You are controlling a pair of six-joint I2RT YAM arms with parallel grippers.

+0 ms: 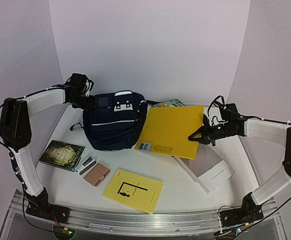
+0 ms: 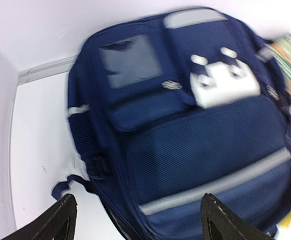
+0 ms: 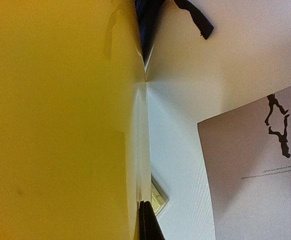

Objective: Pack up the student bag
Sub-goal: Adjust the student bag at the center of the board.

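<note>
The student bag [image 1: 112, 122] is a navy backpack with white piping and a white patch, lying at the back of the table. In the left wrist view the student bag [image 2: 195, 150] fills the frame. My left gripper [image 1: 91, 102] hovers at its upper left corner, and the left gripper [image 2: 137, 200] is open with nothing between its fingers. A large yellow book [image 1: 170, 130] leans against the bag's right side, its right edge lifted. My right gripper [image 1: 205, 133] is shut on that edge. In the right wrist view the yellow book [image 3: 55, 120] fills the left half of the frame.
A pinkish-grey book [image 1: 208, 167] lies under the right arm. Behind the yellow book peeks a green book [image 1: 169, 103]. In front lie a smaller yellow book [image 1: 133, 190], a dark green book [image 1: 62, 154], a pink wallet [image 1: 96, 174] and a grey pen-like item [image 1: 86, 164].
</note>
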